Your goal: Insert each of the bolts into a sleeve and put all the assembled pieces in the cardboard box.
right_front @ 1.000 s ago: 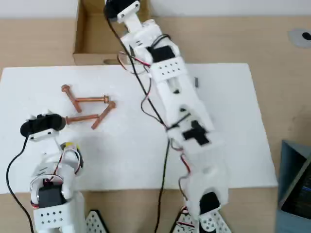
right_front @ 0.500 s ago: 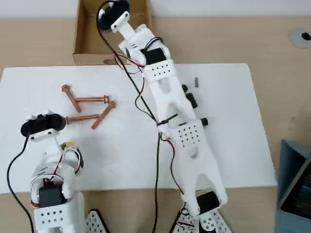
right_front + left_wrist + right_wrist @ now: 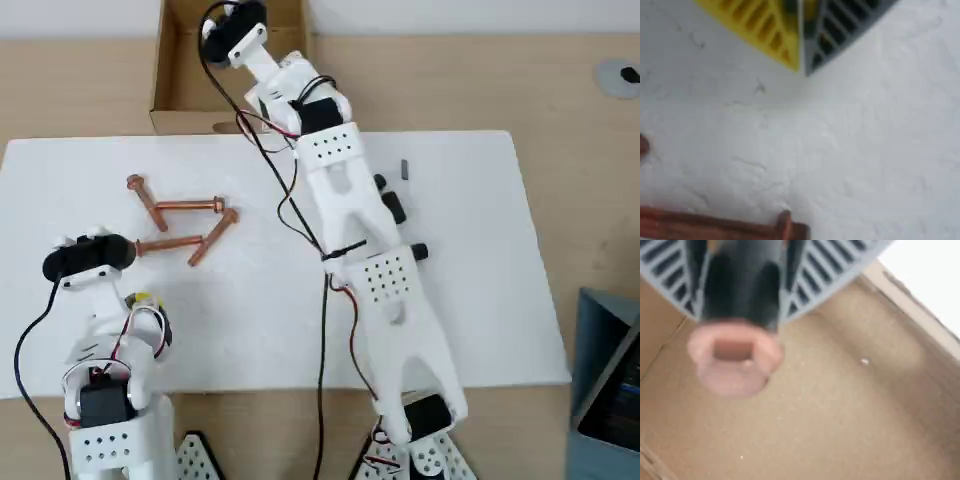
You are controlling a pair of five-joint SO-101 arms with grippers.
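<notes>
Currently the right end effector (image 3: 232,22) hangs inside the cardboard box (image 3: 185,122), its arm stretched across the far edge of the white mat (image 3: 480,300). The box sits on the counter (image 3: 560,100) just beyond that edge, left of centre. In the right wrist view I see it clenched on an assembled piece (image 3: 740,325): a black sleeve (image 3: 742,290) between the fingers, with a copper bolt head (image 3: 735,359) poking out below, over the box floor. I cannot tell whether the head touches the floor. One box wall runs close by, and bare cardboard lies around the piece.

My left end effector (image 3: 801,67) rests at the near left of the mat, its yellow and grey tips pressed together on nothing. Four loose bolts (image 3: 188,205) lie just beyond it in a small cluster, some touching. One shows near the tips in the left wrist view, apart from them. Loose sleeves (image 3: 395,207) lie just right of the right arm, partly under it. Bare mat stretches from there to the mat's right edge. A grey bin (image 3: 605,380) stands off the mat at the near right.
</notes>
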